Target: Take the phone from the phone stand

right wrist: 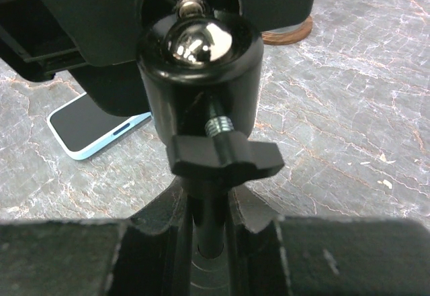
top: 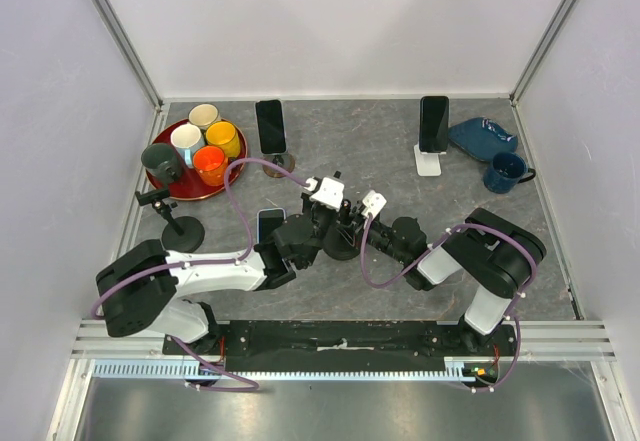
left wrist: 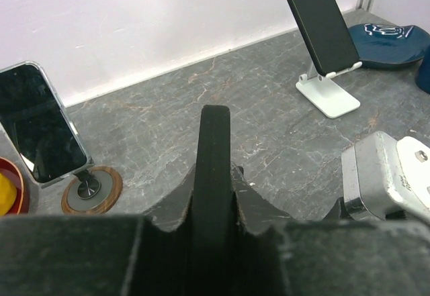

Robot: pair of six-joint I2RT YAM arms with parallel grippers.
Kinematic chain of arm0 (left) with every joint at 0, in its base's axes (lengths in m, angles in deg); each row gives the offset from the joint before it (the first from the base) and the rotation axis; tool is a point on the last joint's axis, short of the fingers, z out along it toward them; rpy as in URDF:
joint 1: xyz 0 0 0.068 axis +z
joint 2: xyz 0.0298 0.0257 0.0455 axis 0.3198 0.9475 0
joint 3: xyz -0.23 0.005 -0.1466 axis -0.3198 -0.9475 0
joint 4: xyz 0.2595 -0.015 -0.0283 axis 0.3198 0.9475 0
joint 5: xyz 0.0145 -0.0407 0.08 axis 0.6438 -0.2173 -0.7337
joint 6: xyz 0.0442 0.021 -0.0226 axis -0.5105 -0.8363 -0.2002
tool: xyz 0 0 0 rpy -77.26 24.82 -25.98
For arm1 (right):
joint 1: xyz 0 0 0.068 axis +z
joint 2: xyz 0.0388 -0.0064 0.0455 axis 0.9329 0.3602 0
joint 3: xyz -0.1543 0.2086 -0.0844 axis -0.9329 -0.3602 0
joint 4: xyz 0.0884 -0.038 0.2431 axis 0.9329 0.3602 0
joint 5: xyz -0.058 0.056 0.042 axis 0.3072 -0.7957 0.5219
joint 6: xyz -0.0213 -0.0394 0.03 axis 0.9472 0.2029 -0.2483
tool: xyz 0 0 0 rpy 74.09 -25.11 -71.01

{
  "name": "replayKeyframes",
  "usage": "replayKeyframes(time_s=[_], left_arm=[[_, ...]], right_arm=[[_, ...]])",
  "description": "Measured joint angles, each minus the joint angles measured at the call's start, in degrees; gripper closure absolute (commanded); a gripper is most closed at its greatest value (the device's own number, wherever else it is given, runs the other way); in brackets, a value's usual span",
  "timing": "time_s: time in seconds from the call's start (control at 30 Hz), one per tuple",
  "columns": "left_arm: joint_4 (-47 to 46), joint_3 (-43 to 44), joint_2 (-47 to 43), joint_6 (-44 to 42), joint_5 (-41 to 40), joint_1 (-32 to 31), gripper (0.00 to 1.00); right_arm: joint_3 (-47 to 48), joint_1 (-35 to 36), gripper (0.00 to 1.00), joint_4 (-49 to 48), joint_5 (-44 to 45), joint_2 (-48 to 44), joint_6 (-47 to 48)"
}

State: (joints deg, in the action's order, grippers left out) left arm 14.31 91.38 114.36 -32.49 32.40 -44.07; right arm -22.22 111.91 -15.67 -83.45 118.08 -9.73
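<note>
The phone (left wrist: 215, 135) shows edge-on in the left wrist view as a thin black slab, upright. My left gripper (left wrist: 213, 178) is shut on it, both pads pressed against its sides. The phone stand (right wrist: 198, 74) is black, with a ball joint and a thumb screw (right wrist: 225, 158). My right gripper (right wrist: 210, 199) is shut on its thin stem below that screw. From above, both grippers (top: 335, 219) (top: 352, 233) meet at the table's middle and hide the phone; the stand's round base (top: 340, 249) shows beneath them.
A light-blue-cased phone (top: 270, 223) lies flat just left of the grippers. Two other phones (top: 433, 126) stand at the back, on a wooden-ringed base (top: 271, 126) and on a white stand. Red tray of cups (top: 178, 183), empty black stand (top: 183, 231), blue mug (top: 505, 171), blue cloth (top: 480, 136).
</note>
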Motion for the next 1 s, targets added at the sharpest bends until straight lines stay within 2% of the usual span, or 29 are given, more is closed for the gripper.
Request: replayKeyframes(time_s=[0.03, 0.07, 0.3, 0.73, 1.0], left_arm=[[-0.02, 0.00, 0.02, -0.52, -0.11, 0.00, 0.96], [0.00, 0.00, 0.02, -0.63, -0.13, 0.02, 0.98], [0.42, 0.00, -0.17, -1.09, -0.42, 0.02, 0.98], [12.66, 0.00, -6.25, 4.68, -0.59, -1.05, 0.98], [15.30, 0.52, -6.86, 6.58, -3.56, -2.78, 0.98]], right_arm=[[0.00, 0.00, 1.00, 0.00, 0.00, 0.00, 0.00], [0.00, 0.00, 1.00, -0.02, 0.02, 0.00, 0.02], [0.00, 0.37, 1.00, -0.04, 1.44, 0.00, 0.15], [-0.13, 2.40, 1.00, 0.02, 4.13, -0.02, 0.02], [-0.92, 3.41, 1.00, 0.11, 6.62, -0.87, -0.50]])
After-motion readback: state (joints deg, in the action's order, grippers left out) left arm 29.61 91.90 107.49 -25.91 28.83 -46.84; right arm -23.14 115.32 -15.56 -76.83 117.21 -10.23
